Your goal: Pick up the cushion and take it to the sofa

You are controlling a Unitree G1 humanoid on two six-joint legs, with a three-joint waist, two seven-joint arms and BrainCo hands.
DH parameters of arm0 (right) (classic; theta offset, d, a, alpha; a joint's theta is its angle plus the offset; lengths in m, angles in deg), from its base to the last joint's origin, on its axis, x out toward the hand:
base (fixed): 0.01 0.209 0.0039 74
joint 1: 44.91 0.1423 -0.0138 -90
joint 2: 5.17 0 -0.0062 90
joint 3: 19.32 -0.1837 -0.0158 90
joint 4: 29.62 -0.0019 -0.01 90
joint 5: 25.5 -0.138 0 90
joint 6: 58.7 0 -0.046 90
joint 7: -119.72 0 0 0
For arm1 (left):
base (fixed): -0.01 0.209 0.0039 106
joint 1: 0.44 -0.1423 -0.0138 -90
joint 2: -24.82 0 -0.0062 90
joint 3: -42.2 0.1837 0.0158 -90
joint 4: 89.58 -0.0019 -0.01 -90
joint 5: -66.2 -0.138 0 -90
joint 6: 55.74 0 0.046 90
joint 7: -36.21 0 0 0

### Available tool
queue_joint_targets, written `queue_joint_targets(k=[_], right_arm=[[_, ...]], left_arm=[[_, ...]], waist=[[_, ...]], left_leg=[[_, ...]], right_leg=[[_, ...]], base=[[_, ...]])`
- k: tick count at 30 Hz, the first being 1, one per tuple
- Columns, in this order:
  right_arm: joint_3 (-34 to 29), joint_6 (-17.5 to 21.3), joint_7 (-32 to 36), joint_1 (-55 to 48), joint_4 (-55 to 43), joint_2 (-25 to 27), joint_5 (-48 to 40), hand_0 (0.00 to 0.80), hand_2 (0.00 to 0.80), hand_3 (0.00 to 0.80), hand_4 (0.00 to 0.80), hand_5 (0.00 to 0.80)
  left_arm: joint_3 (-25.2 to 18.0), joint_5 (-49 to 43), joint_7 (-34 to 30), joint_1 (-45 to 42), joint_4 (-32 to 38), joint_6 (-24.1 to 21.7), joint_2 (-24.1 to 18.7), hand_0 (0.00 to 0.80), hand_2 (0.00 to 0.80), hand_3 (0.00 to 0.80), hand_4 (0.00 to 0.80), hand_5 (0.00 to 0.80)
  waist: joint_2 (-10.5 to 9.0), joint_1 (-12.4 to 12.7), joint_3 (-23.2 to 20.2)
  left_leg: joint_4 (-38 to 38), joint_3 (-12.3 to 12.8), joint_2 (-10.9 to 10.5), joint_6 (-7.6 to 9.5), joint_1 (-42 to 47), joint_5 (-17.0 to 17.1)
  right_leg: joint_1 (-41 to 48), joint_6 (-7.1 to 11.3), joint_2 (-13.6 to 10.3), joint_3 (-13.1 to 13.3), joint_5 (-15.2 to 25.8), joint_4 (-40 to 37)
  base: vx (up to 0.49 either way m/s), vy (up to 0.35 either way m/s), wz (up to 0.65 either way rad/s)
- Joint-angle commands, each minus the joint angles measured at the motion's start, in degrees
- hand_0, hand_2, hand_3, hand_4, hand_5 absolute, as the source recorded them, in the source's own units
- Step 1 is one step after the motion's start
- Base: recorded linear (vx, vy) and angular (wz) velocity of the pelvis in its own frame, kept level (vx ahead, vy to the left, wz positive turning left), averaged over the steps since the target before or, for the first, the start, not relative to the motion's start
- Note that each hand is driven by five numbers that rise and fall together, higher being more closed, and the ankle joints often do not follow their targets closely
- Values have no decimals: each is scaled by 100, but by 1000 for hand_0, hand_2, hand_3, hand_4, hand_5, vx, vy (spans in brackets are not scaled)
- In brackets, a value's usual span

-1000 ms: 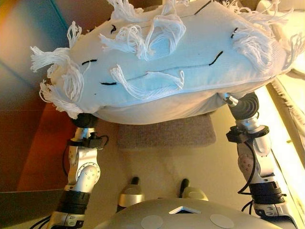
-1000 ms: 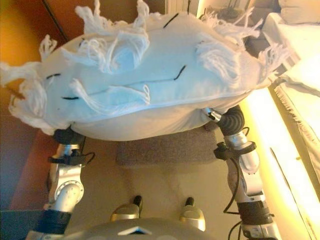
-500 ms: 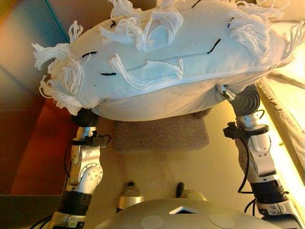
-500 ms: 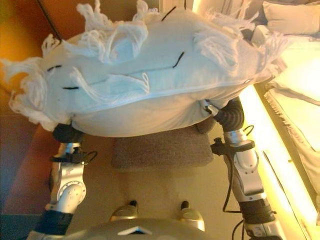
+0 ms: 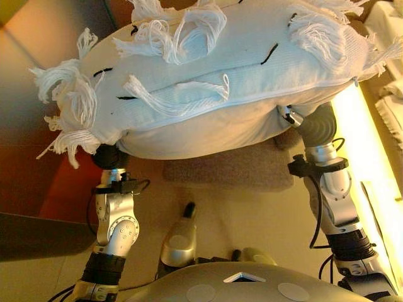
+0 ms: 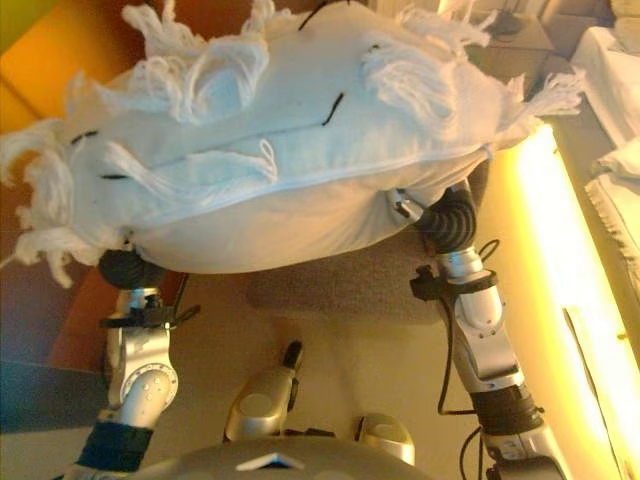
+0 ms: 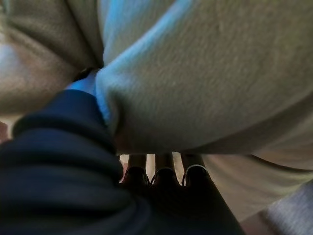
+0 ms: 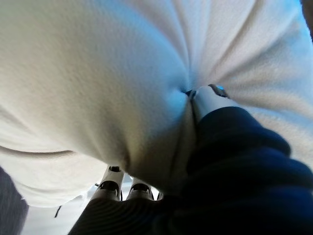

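Observation:
A large white cushion (image 5: pixel 208 82) with long white tassels and short black stitches fills the upper part of both eye views, held up off the floor. My left hand (image 5: pixel 108 156) is under its left end and my right hand (image 5: pixel 318 126) under its right end. In the left wrist view the cushion's cloth (image 7: pixel 210 73) bulges over my left hand (image 7: pixel 58 161), pinched between thumb and fingers (image 7: pixel 164 176). In the right wrist view the cloth (image 8: pixel 88 78) folds in the same way over my right hand (image 8: pixel 234 161) and its fingers (image 8: pixel 112 188).
A grey-brown upholstered seat stands on the pale floor below the cushion. A bright lit strip (image 5: pixel 362 145) runs along the right, with pale upholstery and white cushions (image 6: pixel 615 110) beyond it. Dark red-brown furniture (image 5: pixel 56 189) stands at the left.
The whole picture has shifted, so the camera has moved; the seat and the lit strip sit differently in view. The cushion stays held between both hands, a little higher and further left in the picture.

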Motion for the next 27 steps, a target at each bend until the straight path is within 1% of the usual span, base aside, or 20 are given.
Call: queue_joint_targets(k=[1,2,3,5,6,7,8,9,10,11,12,13,14,15,16,18,19,20,22,27], right_arm=[[242,398,246,439,-788,153,2,800,800,800,800,800],[242,441,229,449,-757,150,-21,800,800,800,800,800],[244,478,223,450,-723,152,-60,800,800,800,800,800],[195,427,148,311,-736,93,-218,800,800,800,800,800],[169,409,100,245,-751,55,-199,800,800,800,800,800],[146,393,22,144,-767,-21,-128,800,800,800,800,800],[137,381,-105,48,-809,-81,-30,800,800,800,800,800],[170,369,-195,2,-801,-161,57,800,800,800,800,800],[203,355,-240,-14,-768,-245,82,800,800,800,800,800],[194,330,-280,-50,-746,-317,118,800,800,800,800,800],[209,285,-396,-49,-730,-349,207,800,800,800,800,800],[241,221,-571,-23,-705,-368,344,800,800,800,800,800],[266,205,-717,19,-643,-376,449,800,800,800,800,800],[297,245,-840,60,-538,-365,515,800,800,800,800,800],[319,276,-933,72,-444,-355,557,800,800,800,800,800],[330,253,-1157,111,-172,-287,655,800,800,800,800,800],[349,212,-1274,156,-38,-270,687,800,800,800,800,800],[352,214,-1366,187,182,-284,654,800,800,800,800,800],[305,102,-1469,202,468,-299,530,800,800,800,800,800],[332,-394,-1476,382,1309,-388,351,800,800,800,800,800]], left_arm=[[33,-478,-284,466,871,-313,-111,800,800,800,800,800],[31,-522,-201,520,871,-298,-147,800,800,800,800,800],[53,-554,-120,560,849,-301,-178,800,800,800,800,800],[67,-629,82,675,802,-156,-240,800,800,800,800,800],[47,-774,90,665,819,-107,-246,800,800,800,800,800],[10,-1010,145,623,867,-61,-281,800,800,800,800,800],[-22,-1072,183,600,922,25,-362,800,800,800,800,800],[-46,-1076,207,589,918,85,-394,800,800,800,800,800],[-80,-1169,266,583,882,110,-411,800,800,800,800,800],[-116,-1243,313,598,818,121,-463,800,800,800,800,800],[-142,-1226,332,612,784,174,-521,800,800,800,800,800],[-169,-1242,335,612,749,233,-549,800,800,800,800,800],[-185,-1333,352,614,719,271,-550,800,800,800,800,800],[-171,-1392,356,627,683,333,-554,800,800,800,800,800],[-143,-1383,357,641,649,392,-565,800,800,800,800,800],[-19,-1444,352,707,481,512,-563,800,800,800,800,800],[64,-1458,363,773,412,573,-549,800,800,800,800,800],[155,-1495,382,842,290,696,-511,800,800,800,800,800],[325,-1662,423,904,16,746,-404,800,800,800,800,800],[552,-1951,755,1036,-630,987,-196,800,800,800,800,800]], waist=[[-35,-73,-511],[-53,-86,-548],[-91,-88,-563],[-243,-64,-725],[-222,-15,-810],[-235,4,-890],[-215,-21,-943],[-242,-108,-939],[-242,-174,-938],[-239,-246,-914],[-250,-310,-874],[-213,-347,-834],[-187,-391,-793],[-170,-465,-740],[-152,-559,-681],[-144,-775,-602],[-157,-858,-579],[-158,-914,-588],[-182,-942,-672],[-222,-923,-884]], left_leg=[[-746,159,365,-260,-203,1409],[-725,327,390,-246,-180,1378],[-685,391,358,-206,-161,1345],[-311,461,95,63,-194,1084],[-160,491,61,171,-237,997],[-74,507,-46,271,-200,904],[-13,531,-152,382,-123,797],[-17,540,-290,450,27,671],[-35,568,-351,492,134,601],[-102,602,-414,510,266,590],[-194,637,-475,503,402,616],[-277,679,-496,481,551,610],[-350,670,-512,460,688,583],[-423,632,-535,433,879,531],[-476,579,-549,418,1044,475],[-491,525,-579,411,1303,293],[-493,511,-588,430,1398,189],[-491,473,-568,444,1475,89],[-513,421,-537,405,1562,25],[-537,546,-436,286,1691,-70]], right_leg=[[833,67,-146,-708,-80,242],[894,193,-321,-780,30,407],[939,299,-454,-794,147,539],[1050,641,-776,-846,974,1084],[1016,695,-801,-813,1342,1323],[938,706,-859,-797,1756,1630],[746,685,-838,-778,1994,1956],[441,651,-802,-762,2082,2208],[160,621,-714,-748,2113,2277],[-54,577,-553,-861,1950,2079],[-256,546,-438,-1049,1827,1803],[-511,472,-391,-1332,1648,1390],[-679,407,-395,-1517,1534,1093],[-902,347,-363,-1635,1545,627],[-985,319,-336,-1658,1567,344],[-1145,328,-358,-1494,1785,-197],[-1221,361,-381,-1378,1921,-274],[-1245,369,-385,-1252,1909,-274],[-1008,349,-346,-1238,1842,-674],[-565,295,-330,-1293,1902,-1224]], base=[[524,287,-64],[453,270,-83],[525,312,-102],[558,320,-66],[509,288,-24],[464,252,-27],[532,223,-20],[456,175,1],[418,138,21],[381,122,24],[387,104,-4],[356,60,-28],[318,2,-29],[269,-45,-9],[261,-75,5],[239,-90,31],[221,-112,52],[228,-131,68],[218,-146,65],[199,-111,-2]])
